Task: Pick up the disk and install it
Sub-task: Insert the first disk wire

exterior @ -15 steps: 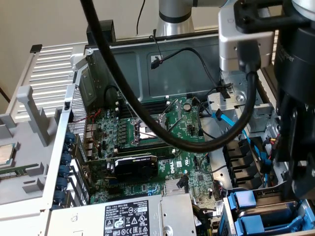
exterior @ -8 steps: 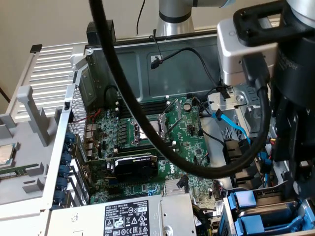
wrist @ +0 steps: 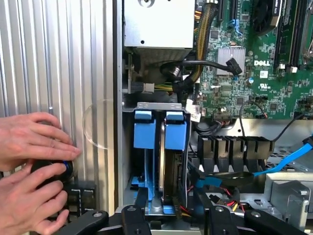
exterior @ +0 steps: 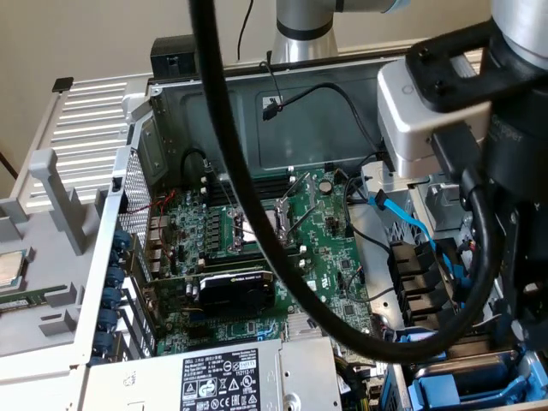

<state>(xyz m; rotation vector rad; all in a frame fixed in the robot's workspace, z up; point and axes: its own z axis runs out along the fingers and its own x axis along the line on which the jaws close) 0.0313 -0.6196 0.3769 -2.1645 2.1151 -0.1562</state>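
A grey metal case [exterior: 300, 137] was laid open, its green motherboard [exterior: 257, 231] exposed. The arm [exterior: 514, 171] was angled down over the case's drive-cage corner, where the blue-framed silver disk [exterior: 476, 368] was stood on edge under the gripper [wrist: 171, 220]; a grasp could not be told. A person's hands [wrist: 34, 171] were holding a small black device over the ribbed panel [wrist: 58, 58].

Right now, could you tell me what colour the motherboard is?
Green; the motherboard shows best in the exterior view.

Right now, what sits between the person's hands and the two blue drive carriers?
In the wrist view, a ribbed silver panel, then the case's upright metal wall, separate the hands from the blue drive carriers.
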